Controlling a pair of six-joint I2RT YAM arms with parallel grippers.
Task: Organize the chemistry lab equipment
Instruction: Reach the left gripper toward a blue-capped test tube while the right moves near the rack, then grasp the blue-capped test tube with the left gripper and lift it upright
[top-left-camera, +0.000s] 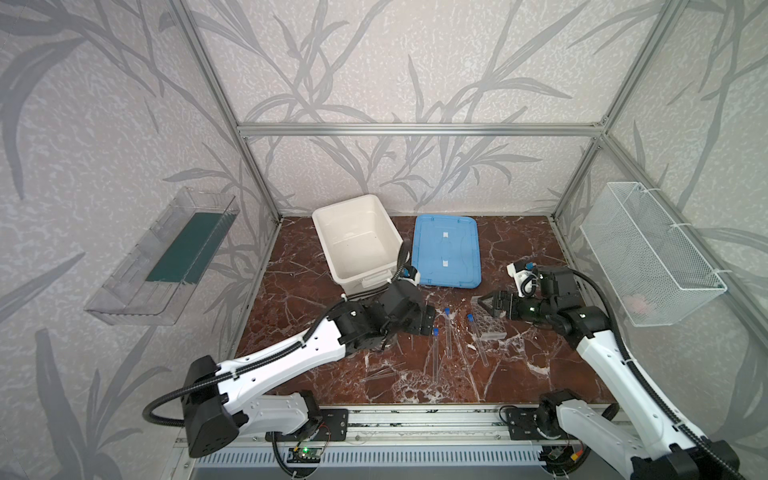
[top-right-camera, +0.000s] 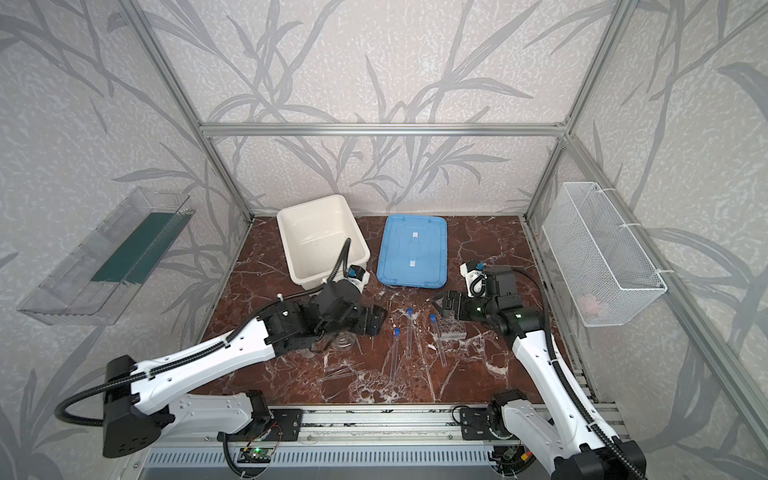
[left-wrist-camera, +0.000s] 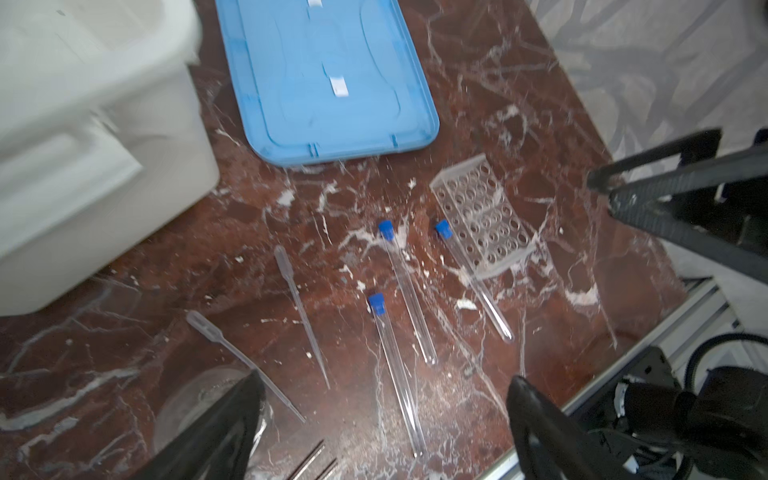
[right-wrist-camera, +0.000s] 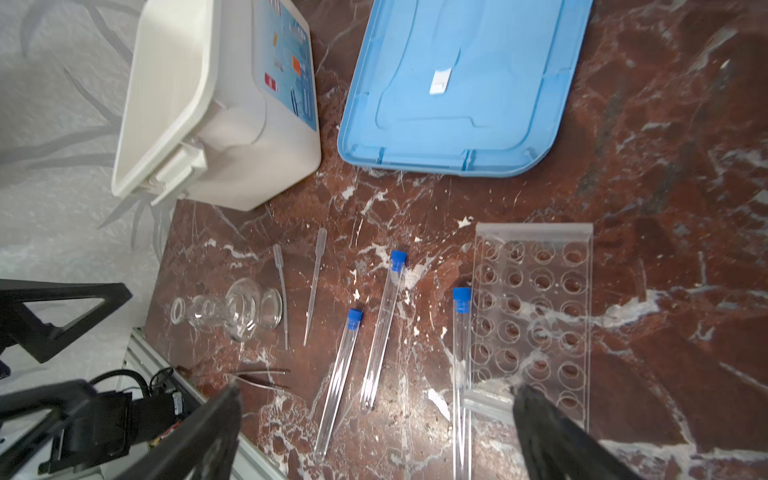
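Note:
Three clear test tubes with blue caps (top-left-camera: 435, 357) (top-left-camera: 448, 336) (top-left-camera: 478, 340) lie side by side on the marble table, apart from both grippers. The clear many-holed rack (right-wrist-camera: 532, 299) lies flat next to the rightmost tube. One small glass vessel stands upright near two thin pipettes (right-wrist-camera: 316, 282) and metal tweezers (right-wrist-camera: 257, 376). My left gripper (top-left-camera: 429, 321) (left-wrist-camera: 384, 384) hovers open just left of the tubes and holds nothing. Above the rack's far end my right gripper (top-left-camera: 482, 304) (right-wrist-camera: 376, 390) also stands open and empty.
A white tub (top-left-camera: 345, 201) stands at the back left, with a flat blue lid (top-left-camera: 446, 251) beside it. A wire basket (top-left-camera: 648, 253) hangs on the right wall and a clear shelf (top-left-camera: 162, 257) on the left wall. A metal rail (top-left-camera: 415, 419) runs along the front edge.

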